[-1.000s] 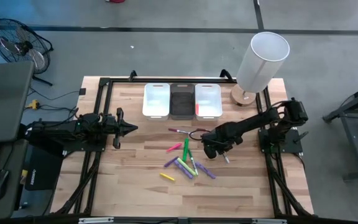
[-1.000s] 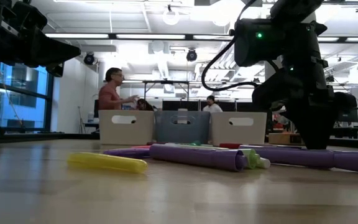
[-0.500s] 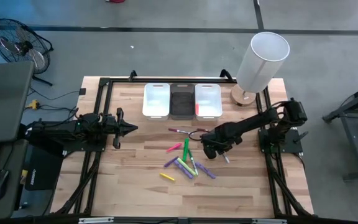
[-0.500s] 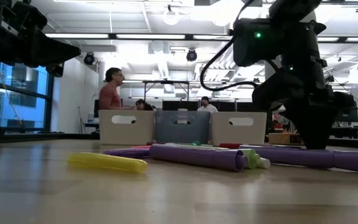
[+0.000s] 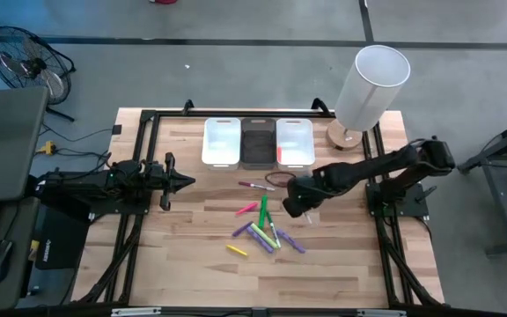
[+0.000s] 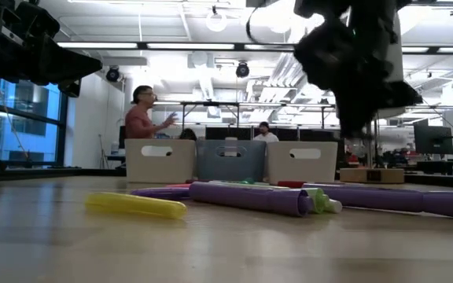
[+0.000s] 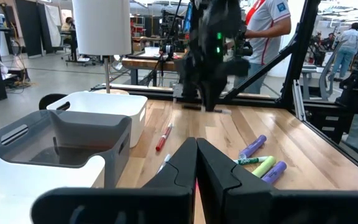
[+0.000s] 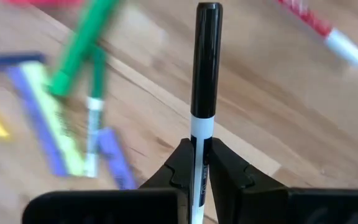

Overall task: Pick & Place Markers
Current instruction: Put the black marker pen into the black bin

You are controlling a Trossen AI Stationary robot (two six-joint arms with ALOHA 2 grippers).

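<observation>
the right end effector is pinching a black-and-white marker between its fingers, the black cap pointing away from the wrist, above the wooden table. compared with a second ago, this end effector has lifted and shifted toward the bins, and the right arm's elbow has swung outward toward the table's right edge; in the low view its dark bulk now sits higher, clear of the table surface.

below and beside it the loose markers lie in a cluster near the table's middle: green, purple, yellow-green and pink ones crossing each other, a yellow one a little apart toward the front, and a red-and-white marker lying nearer the bins. none of these have moved.

at the far side stand three bins side by side: a white bin, a dark bin and another white bin with something red inside. a white lamp stands at the far right corner.

the left end effector hovers at the table's left side, fingers pressed together, where it was before. people show in the room beyond.
</observation>
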